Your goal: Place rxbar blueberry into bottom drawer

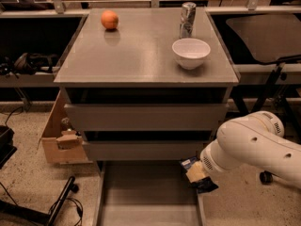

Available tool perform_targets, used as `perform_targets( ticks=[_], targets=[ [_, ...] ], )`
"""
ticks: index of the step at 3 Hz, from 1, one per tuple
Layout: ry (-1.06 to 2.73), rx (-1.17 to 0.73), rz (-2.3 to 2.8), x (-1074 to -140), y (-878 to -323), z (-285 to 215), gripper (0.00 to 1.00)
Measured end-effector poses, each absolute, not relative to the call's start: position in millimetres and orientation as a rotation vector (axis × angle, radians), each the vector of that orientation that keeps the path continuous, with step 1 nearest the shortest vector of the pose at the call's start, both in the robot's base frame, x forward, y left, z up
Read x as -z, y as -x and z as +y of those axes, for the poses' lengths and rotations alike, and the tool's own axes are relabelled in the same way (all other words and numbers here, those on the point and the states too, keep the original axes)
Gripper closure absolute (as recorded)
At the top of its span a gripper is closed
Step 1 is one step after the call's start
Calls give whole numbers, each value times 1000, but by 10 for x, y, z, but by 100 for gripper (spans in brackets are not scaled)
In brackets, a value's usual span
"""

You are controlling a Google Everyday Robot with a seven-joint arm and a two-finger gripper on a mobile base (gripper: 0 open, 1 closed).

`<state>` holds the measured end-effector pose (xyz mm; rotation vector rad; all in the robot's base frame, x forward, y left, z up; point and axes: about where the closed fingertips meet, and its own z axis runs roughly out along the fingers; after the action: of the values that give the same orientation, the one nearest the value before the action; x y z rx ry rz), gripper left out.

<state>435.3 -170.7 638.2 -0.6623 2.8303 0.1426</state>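
Camera view: one frame, looking down on the grey cabinet [141, 55] from the front.
Gripper: the gripper [196, 174] hung low at the cabinet's right front corner, just under the middle drawer [146, 149], at the end of the white arm [254, 147].
Claw: pinched on the rxbar blueberry [189, 163]; dark wrapper showed above and below the tan finger.
Bar position: held in the air over the right rail of the bottom drawer [146, 192], at its back right corner, not yet on the floor.
Drawer: pulled out, wide grey floor exposed.
Step judged: carry inward, then release.
Doing it well: shift left until the whole bar sat over the floor, clear of the rail; lower close to the floor; keep the wrist below the middle drawer's front; only then spread the fingers.
Risk: letting go here could have dropped the bar on the rail or outside it.
Bystanders: white bowl [191, 53], can [187, 20], orange ball [109, 20] on top, well apart.
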Motion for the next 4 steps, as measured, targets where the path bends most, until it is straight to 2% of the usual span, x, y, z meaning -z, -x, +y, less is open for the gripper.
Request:
perform_targets(
  ticks=[1, 2, 4],
  targets=[
    [662, -141, 2827, -6399, -4360, -1706, 100],
    [724, -187, 2843, -6206, -4249, -1398, 100],
    [803, -410, 2931, -4907, -4252, -234, 100]
  ],
)
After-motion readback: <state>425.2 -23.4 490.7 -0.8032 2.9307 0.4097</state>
